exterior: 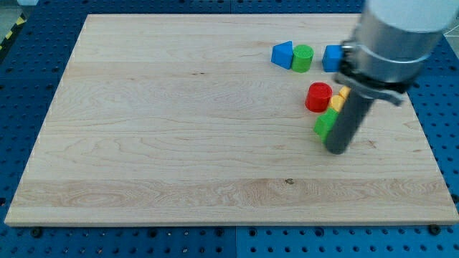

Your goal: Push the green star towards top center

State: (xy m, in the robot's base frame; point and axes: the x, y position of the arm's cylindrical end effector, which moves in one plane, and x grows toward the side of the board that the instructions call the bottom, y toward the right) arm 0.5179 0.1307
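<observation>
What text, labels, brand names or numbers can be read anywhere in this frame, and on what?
None: no readable text on the wooden board, the blocks, the arm or the blue perforated table.

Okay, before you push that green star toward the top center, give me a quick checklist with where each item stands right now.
1. Green star in sight: ok, but the rod covers its right part, so the shape is hard to confirm.
2. My tip at the star: ok, it sits right at the star's lower right; actual contact cannot be told.
3. Push direction: ok, top center lies up and left of the star, with the tip on the opposite side.
4. Path clear: not ok, the red cylinder stands just above the star.
5. Yellow block beside the rod: cannot tell whether it will be dragged along.
6. Star well inside the board: ok.
</observation>
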